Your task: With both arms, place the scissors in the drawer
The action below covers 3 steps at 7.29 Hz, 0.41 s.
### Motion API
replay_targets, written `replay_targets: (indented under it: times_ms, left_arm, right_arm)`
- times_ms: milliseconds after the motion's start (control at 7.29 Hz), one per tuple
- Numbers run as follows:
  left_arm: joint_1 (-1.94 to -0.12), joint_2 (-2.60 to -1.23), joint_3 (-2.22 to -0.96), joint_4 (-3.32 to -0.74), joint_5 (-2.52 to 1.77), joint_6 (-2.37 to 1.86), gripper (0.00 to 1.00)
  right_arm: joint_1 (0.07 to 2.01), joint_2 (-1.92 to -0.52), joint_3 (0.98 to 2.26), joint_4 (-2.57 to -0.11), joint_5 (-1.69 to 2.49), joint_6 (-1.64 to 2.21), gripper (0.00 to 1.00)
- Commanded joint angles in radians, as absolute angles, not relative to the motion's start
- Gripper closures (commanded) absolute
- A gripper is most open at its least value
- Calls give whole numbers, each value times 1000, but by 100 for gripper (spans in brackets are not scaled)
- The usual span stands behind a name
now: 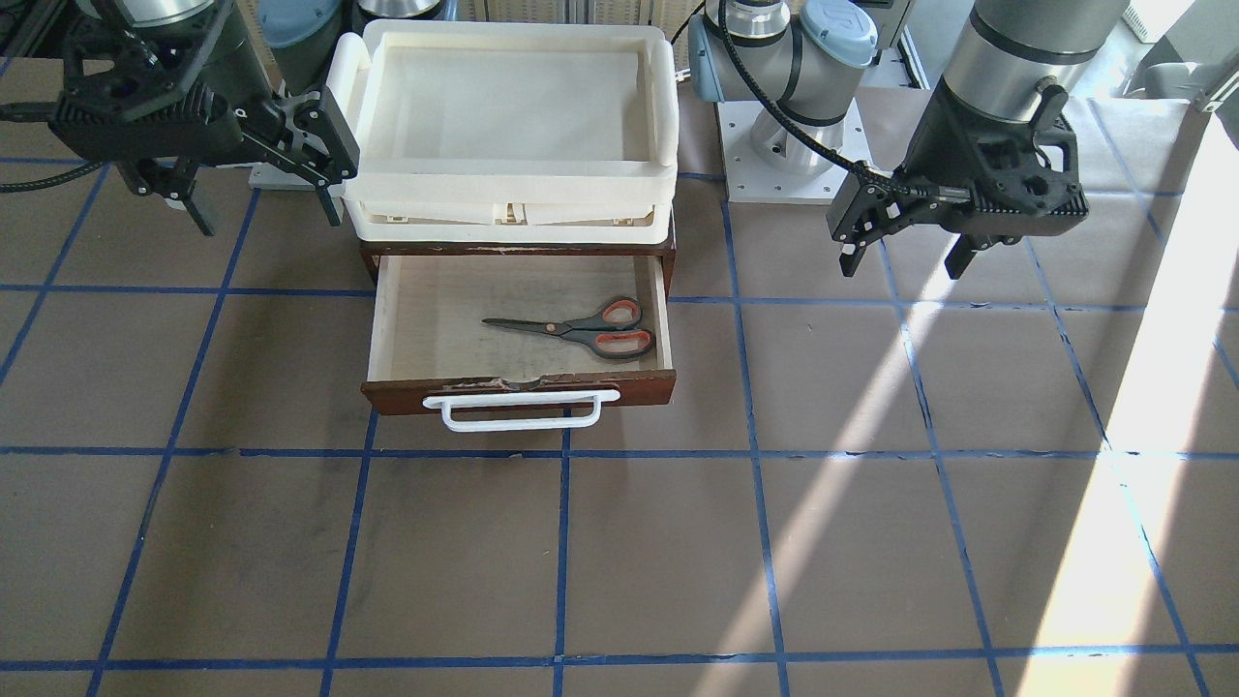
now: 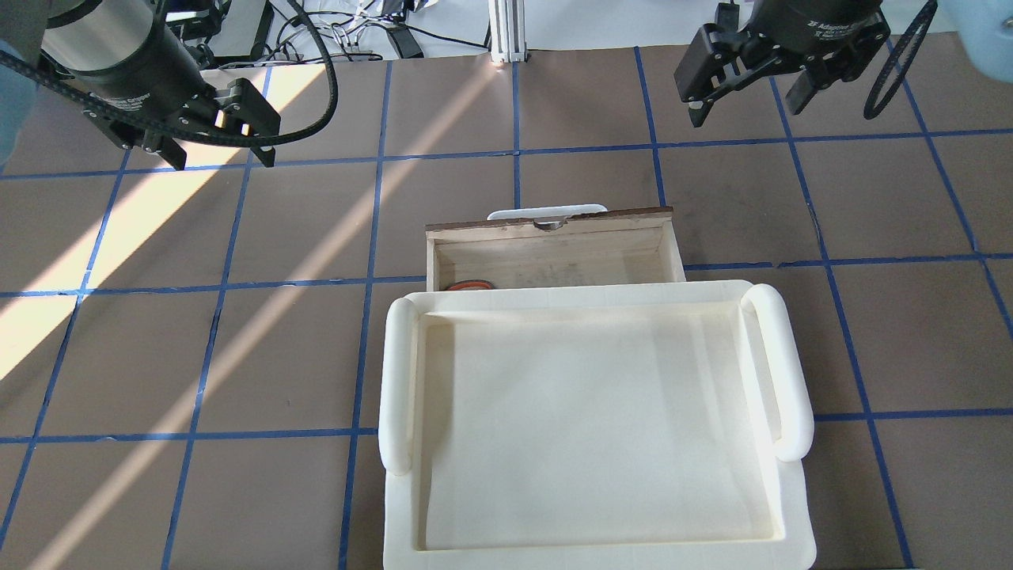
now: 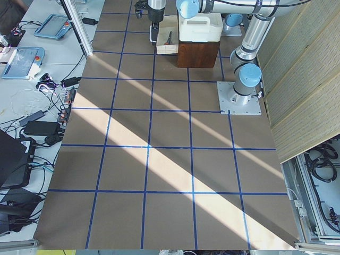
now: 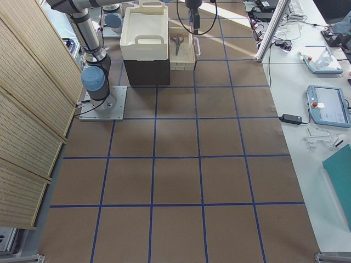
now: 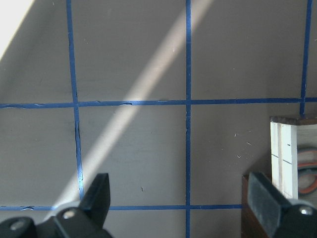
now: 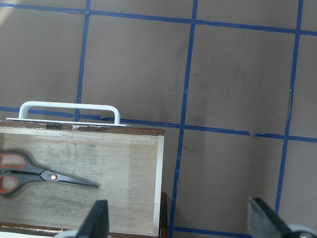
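Lying flat on pale plywood in the drawer (image 1: 643, 388), slim dark-bladed scissors (image 1: 581, 328)

Both arms (image 1: 1016, 58) are silver-grey tubes with rounded light-blue joint caps (image 1: 840, 29). The left end effector (image 1: 902, 266) and right end effector (image 2: 745, 111) are matte black, each with 2 flat fingers (image 1: 848, 257) and a ribbed housing just behind. White lettering (image 2: 839, 30) marks the collar above the right end effector. A black cable (image 2: 335, 79) loops beside the left end effector. Far behind it sits a pale base plate (image 1: 740, 165) dotted with screw holes.

Pale matt plywood drawer (image 1: 426, 319) interior
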<state>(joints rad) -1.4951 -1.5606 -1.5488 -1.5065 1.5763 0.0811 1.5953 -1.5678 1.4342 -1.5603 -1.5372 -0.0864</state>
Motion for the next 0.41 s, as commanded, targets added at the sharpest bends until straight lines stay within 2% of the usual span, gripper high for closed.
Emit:
replay_targets:
  times_ms: [0,274]
  left_arm:
    - [-1494,-1554,-1552,-1509,1572,81,0]
    - [-1493,-1554,-1554,-1509,1559,81,0]
  right_arm:
    - [1595,-1566,1434,-1563,-1537,-86,0]
    - [1595,-1568,1434,-1559,-1537,-87,0]
